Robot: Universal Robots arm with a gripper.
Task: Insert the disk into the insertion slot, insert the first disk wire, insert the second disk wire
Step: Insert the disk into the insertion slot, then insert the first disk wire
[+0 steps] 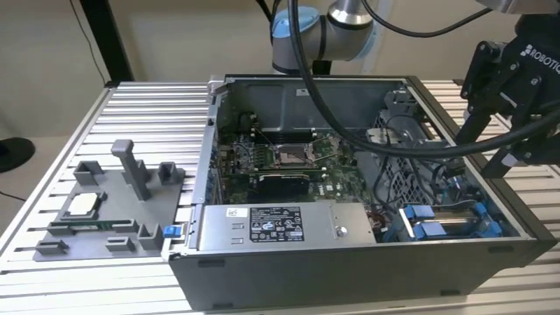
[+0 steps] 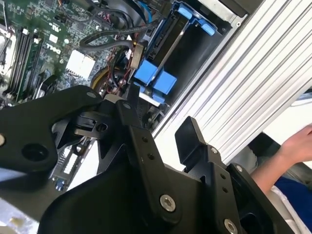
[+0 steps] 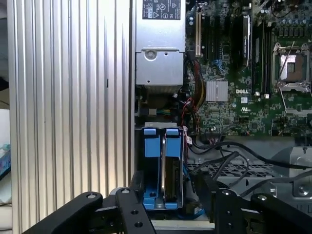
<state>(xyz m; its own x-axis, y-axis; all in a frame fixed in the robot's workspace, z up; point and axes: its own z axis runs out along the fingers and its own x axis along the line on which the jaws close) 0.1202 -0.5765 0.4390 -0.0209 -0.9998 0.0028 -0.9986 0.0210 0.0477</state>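
Disk (image 3: pixel 156 165), as far as I can judge, already stands on edge in the insertion slot (image 1: pixel 455 216), at the corner of the computer case (image 1: pixel 350 275) just beside the power supply (image 1: pixel 280 226). Mostly its blue frame shows, and I cannot tell how deep it is seated. My worry is the tangle of black cables (image 3: pixel 229 151) lying right next to the slot. A finger coming down among them could hook one and drag it across the motherboard (image 1: pixel 280 157), or nudge the frame askew. The arm's own cable (image 1: pixel 385 146) sags over the open case and might catch on its wall. A person's hand (image 2: pixel 297 139) is just off the edge of the slatted table (image 1: pixel 131 105), near enough to mind. The gripper (image 1: pixel 477 157) hangs above the slot end of the case, at the exterior view's right, leaning in with its fingers (image 3: pixel 129 209) pointed down. In both wrist views the jaws stand apart with nothing held between them.
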